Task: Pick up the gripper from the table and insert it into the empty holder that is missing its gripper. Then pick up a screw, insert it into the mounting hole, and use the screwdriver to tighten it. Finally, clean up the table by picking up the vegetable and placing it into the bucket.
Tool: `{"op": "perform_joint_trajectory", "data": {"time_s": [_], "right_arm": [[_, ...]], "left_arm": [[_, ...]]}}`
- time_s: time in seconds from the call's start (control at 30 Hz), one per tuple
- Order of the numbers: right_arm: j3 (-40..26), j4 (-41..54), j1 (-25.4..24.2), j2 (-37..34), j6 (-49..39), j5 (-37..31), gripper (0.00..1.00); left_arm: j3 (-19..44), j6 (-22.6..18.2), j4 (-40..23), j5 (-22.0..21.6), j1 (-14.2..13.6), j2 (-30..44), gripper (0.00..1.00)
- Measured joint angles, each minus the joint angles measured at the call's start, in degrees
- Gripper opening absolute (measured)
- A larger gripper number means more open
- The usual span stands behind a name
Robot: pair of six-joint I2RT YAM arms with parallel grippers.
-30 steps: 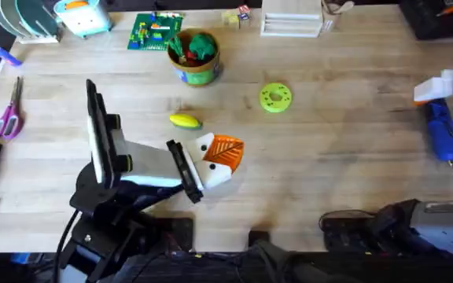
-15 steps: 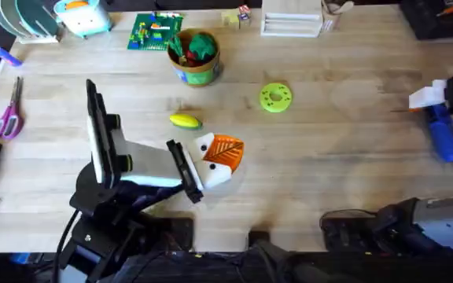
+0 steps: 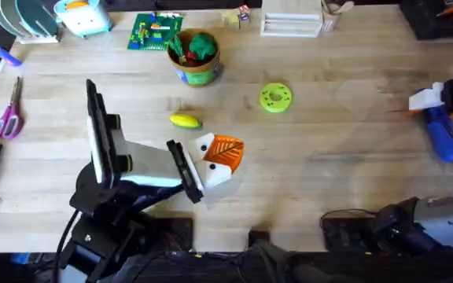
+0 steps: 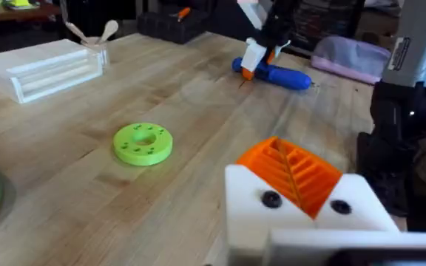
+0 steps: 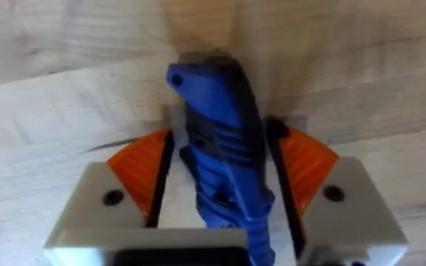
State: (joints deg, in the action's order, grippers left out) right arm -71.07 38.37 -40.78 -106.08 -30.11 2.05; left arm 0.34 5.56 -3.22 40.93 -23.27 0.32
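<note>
Two orange pads [image 5: 143, 174] of right claw [image 5: 224, 174] flanking blue screwdriver [image 5: 220, 140].

centre table [image 3: 344, 157] bare | lime disc [image 3: 274, 97] beside vegetable [image 3: 185, 121]

Two YAM arms, black links, white finger mounts, orange ribbed pads

Left arm [image 3: 124, 169]: flat black links, white body segment, black cabling at the base; left gripper [image 3: 220, 154] of white blocks with dark round screw heads and an orange ribbed pad [image 4: 291, 171]. Right arm [image 3: 435, 224]: grey-white casing with a printed label, black base; right gripper [image 5: 224, 174] of white blocks, one dark screw each, and orange wedge pads [image 5: 307, 161]
</note>
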Motion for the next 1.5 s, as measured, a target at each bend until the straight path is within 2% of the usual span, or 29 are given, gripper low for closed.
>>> {"op": "perform_joint_trajectory", "data": {"time_s": [0.17,0.4,0.47,0.57,0.6,0.87,1.1,1.23,1.5], "right_arm": [[-0.02,-0.24,-0.02,-0.04,0.0,0.38,0.665],[-0.02,-0.72,-0.02,-0.05,0.02,0.12,0.365],[-0.02,-1.0,0.01,-0.17,-0.13,-0.27,0.27],[-0.02,-1.78,-0.02,-0.41,-0.53,-0.94,0.042],[-0.02,-1.87,-0.02,-0.42,-0.37,-0.93,0.022],[-0.65,-0.45,-0.02,-0.44,-0.06,-0.97,0.023],[-2.52,0.42,0.13,0.75,4.83,-0.95,0.023],[-2.55,-0.01,1.37,6.52,6.78,-0.99,0.023],[-3.18,-2.88,7.49,22.23,12.44,-0.72,0.023]], "left_arm": [[0.0,-0.02,0.0,-0.02,0.0,0.0,0.005],[0.0,0.0,0.0,0.0,0.0,0.0,0.005],[0.0,-0.02,0.0,0.0,0.0,0.0,0.005],[0.0,0.0,0.0,0.0,0.0,0.0,0.005],[0.0,0.0,0.0,0.0,0.0,0.0,0.005],[0.0,0.0,0.0,0.0,0.0,-0.01,0.005],[0.0,-0.01,0.0,0.0,0.0,0.0,0.005],[0.0,-0.02,0.0,0.0,0.0,-0.02,0.005],[0.0,-0.02,0.0,0.0,0.0,0.0,0.005]]}}
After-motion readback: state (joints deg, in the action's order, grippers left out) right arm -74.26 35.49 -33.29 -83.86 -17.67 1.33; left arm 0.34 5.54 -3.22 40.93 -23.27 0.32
